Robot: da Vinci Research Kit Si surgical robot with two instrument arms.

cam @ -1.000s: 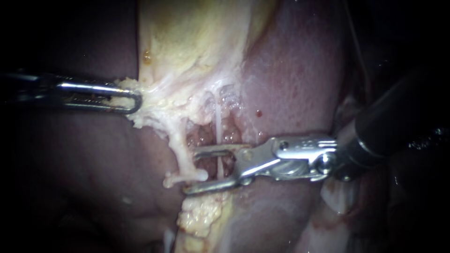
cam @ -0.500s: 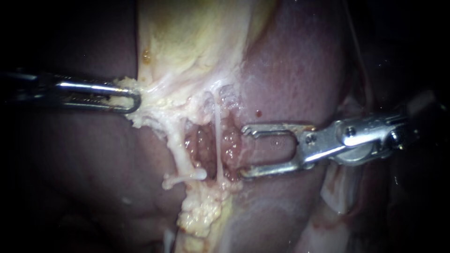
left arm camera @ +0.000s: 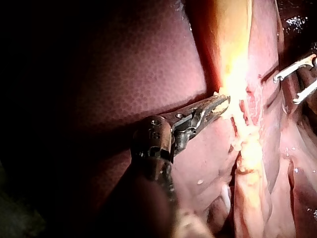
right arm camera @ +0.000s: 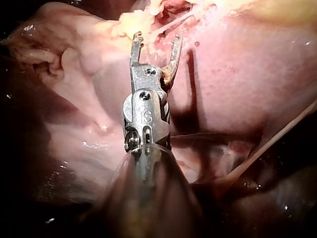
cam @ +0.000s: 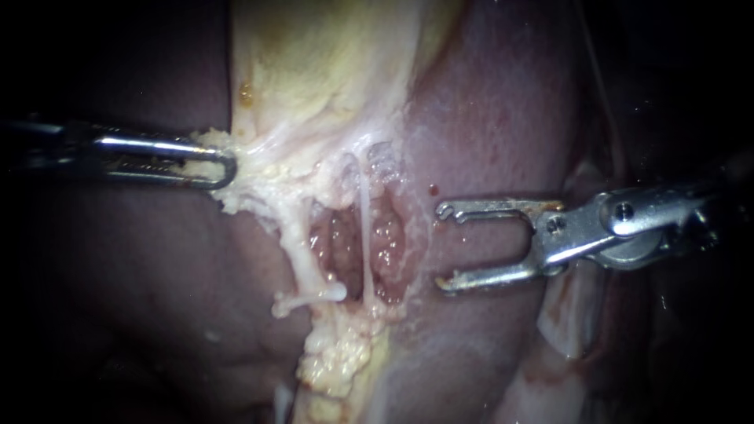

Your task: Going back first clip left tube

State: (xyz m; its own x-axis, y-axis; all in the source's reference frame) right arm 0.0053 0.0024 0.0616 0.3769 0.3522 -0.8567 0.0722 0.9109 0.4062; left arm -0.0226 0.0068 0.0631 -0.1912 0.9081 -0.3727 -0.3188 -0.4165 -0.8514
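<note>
Nearest, a lump of fatty tissue [cam: 338, 357] lies just below the opened pocket in the liver [cam: 503, 102]. Above it, the left tube [cam: 302, 255] is the thicker pale cord at the pocket's left edge. It slants down to a stubby end just above the fat. A thin tube [cam: 365, 235] runs upright just to its right, across the raw red hollow.

The right instrument [cam: 444, 247] comes in from the right. Its claw is spread wide and holds nothing, and its hooked tips sit over the liver just right of the pocket, clear of both tubes.

Farther and to the left, the left instrument [cam: 228, 169] has its claw closed flat on pale tissue [cam: 259, 169] at the gallbladder's lower edge. The yellowish gallbladder [cam: 314, 63] rises beyond that, farthest off.
</note>
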